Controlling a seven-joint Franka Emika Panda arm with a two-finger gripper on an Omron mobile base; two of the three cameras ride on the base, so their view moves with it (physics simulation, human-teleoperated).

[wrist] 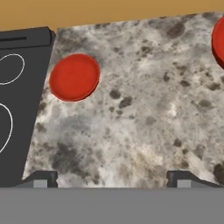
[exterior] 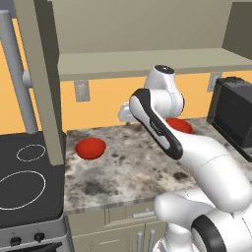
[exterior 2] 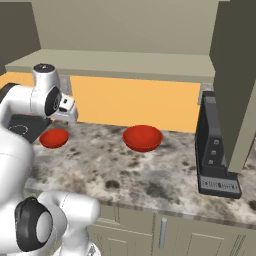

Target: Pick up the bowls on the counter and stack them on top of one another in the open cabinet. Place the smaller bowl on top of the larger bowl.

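Hand view looks down on the smaller bowl (wrist: 74, 77), a plain red round bowl sitting upright on the speckled table (wrist: 140, 122), close to the edge of the black stovetop (wrist: 19, 105). It lies well ahead of the fingers (wrist: 113, 179) and off toward the left one; both dark fingertips (wrist: 41, 178) stand far apart with bare table between them, so the fingers are open and hold nothing. The larger bowl (wrist: 218, 41) shows as a red arc at the right edge of this view, well apart from the smaller one and farther from the fingers.

In the left base view the smaller bowl (exterior: 90, 148) rests near the table's left end beside the stovetop (exterior: 24, 177), while the larger bowl (exterior: 181, 125) sits behind the arm's forearm, partly hidden. The right base view shows the larger bowl (exterior 2: 142, 138) in the open, mid-table, with the smaller bowl (exterior 2: 54, 138) to its left. Above them runs the flat shelf of the open cabinet (exterior 2: 125, 62). A dark appliance (exterior 2: 215, 150) stands at the table's right.
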